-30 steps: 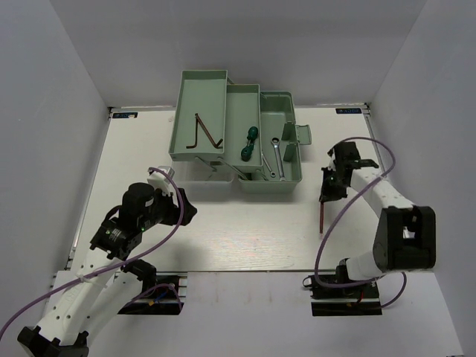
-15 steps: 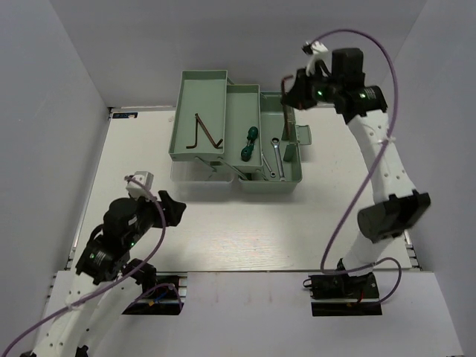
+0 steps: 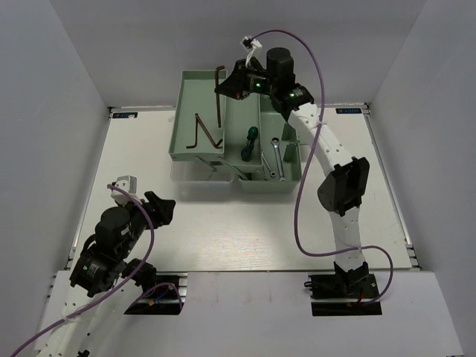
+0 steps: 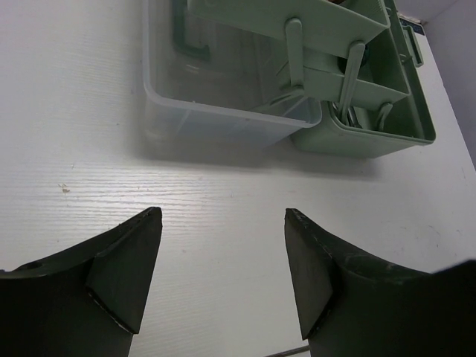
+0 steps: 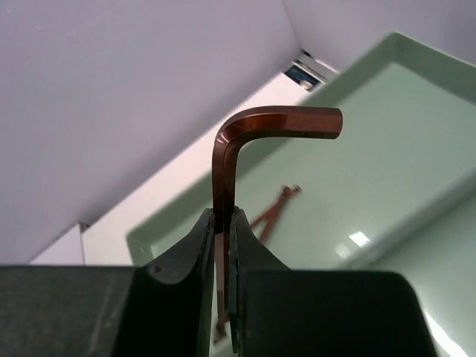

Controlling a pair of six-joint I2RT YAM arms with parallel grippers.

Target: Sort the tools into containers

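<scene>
The mint-green toolbox [image 3: 287, 104] stands open at the back with its trays folded out. Two reddish-brown hex keys [image 3: 201, 134] lie in the far-left tray [image 3: 187, 89]. A green-handled screwdriver [image 3: 249, 143] rests in the middle tray, and silver wrenches [image 3: 277, 155] lie in the base bin. My right gripper [image 3: 232, 83] is shut on another hex key [image 3: 218, 100] [image 5: 245, 126], which hangs over the left tray's right edge. In the right wrist view the gripper [image 5: 222, 217] pinches the key's long leg, with the tray's keys [image 5: 271, 210] below. My left gripper [image 3: 161, 207] [image 4: 223, 217] is open over bare table.
A clear plastic bin stands on the table in front of the left tray. The green base bin [image 4: 372, 134] sits to its right. White walls close in the table on three sides.
The right arm has lifted the hex key from the table's right side and swung it left across the toolbox to the left tray. The left arm has shifted slightly left and up.
</scene>
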